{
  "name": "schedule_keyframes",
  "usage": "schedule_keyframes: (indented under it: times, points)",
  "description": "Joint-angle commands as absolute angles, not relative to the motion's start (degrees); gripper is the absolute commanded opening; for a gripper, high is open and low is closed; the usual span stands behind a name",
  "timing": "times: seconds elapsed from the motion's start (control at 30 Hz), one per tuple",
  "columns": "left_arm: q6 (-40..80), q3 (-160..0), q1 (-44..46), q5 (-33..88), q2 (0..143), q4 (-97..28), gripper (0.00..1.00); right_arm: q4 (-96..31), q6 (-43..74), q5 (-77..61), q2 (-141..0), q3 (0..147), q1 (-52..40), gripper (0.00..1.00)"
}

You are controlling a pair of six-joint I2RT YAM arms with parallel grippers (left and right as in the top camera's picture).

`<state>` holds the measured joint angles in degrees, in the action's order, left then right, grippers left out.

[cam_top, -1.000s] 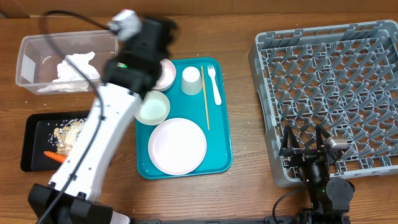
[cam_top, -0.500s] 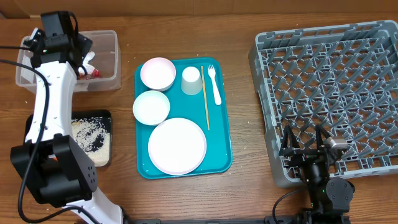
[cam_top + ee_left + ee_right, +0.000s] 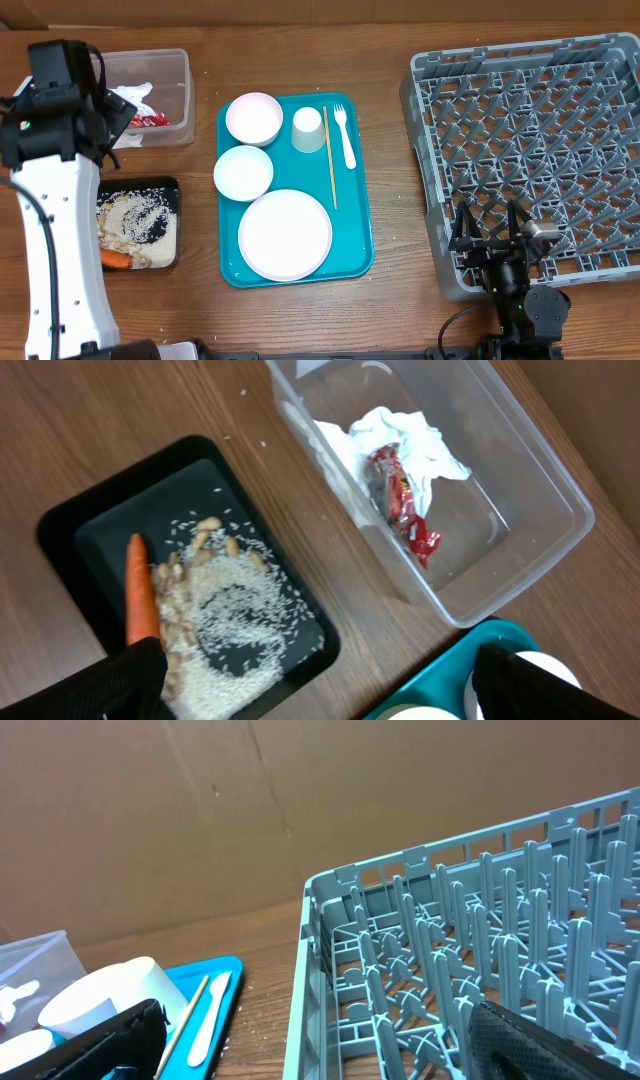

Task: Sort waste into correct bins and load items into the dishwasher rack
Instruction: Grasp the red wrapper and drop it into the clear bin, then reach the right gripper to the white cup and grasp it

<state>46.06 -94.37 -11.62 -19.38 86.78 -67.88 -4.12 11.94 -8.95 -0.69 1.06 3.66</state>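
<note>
My left gripper [image 3: 103,118] hangs open and empty above the gap between the clear tub [image 3: 170,132] and the black tray [image 3: 177,225]. Its fingers frame the bottom of the left wrist view, gripper [image 3: 330,700]. In the tub [image 3: 520,570] lie a white napkin [image 3: 400,435] and a red wrapper [image 3: 400,500]. The black tray [image 3: 60,530] holds a carrot [image 3: 140,590], nuts and rice [image 3: 240,620]. My right gripper [image 3: 490,232] stands open at the grey rack's [image 3: 530,140] front edge, gripper [image 3: 320,1060].
A teal tray [image 3: 355,200] in the middle carries a plate [image 3: 285,235], two bowls [image 3: 253,118] [image 3: 243,172], a cup [image 3: 307,128], a fork [image 3: 345,135] and a wooden stick [image 3: 329,155]. Rice grains are scattered on the wooden table.
The left arm swung from over the teal tray to the clear tub and opened. It has since drawn back a little. The red wrapper now lies in the tub. The right arm is still.
</note>
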Motion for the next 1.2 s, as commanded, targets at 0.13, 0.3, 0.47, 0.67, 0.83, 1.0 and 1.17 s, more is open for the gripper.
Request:
schedule_keyframes:
  times: [0.13, 0.3, 0.47, 0.67, 0.83, 1.0, 1.17]
  points:
    - [45.21, -94.78, -11.49, -18.61, 88.09, -67.48, 1.0, -3.92, 11.73, -8.62, -0.23, 0.47, 3.88, 1.0]
    - [48.49, -94.78, -17.54, -11.14, 88.97, -65.89, 1.0, -3.92, 11.73, -8.6, -0.23, 0.47, 3.88, 1.0]
    - [48.42, -94.78, -22.79, -6.39, 90.45, -67.48, 1.0, -3.92, 11.73, -8.6, -0.23, 0.47, 3.88, 1.0]
    - [48.42, -94.78, -22.81, -6.37, 90.74, -67.46, 1.0, -0.8, 13.98, -9.74, -0.23, 0.47, 3.88, 1.0]
    - [48.42, -94.78, -22.81, -6.37, 90.74, -67.46, 1.0, 10.79, 35.88, -20.93, -0.23, 0.47, 3.88, 1.0]
    - [48.42, -94.78, -22.81, -6.37, 90.74, -67.46, 1.0, 15.29, 71.79, -30.57, -0.23, 0.47, 3.88, 1.0]
    - [48.42, -94.78, -22.81, -6.37, 90.74, -67.46, 1.0, 14.17, 82.91, -23.29, -0.23, 0.47, 3.88, 1.0]
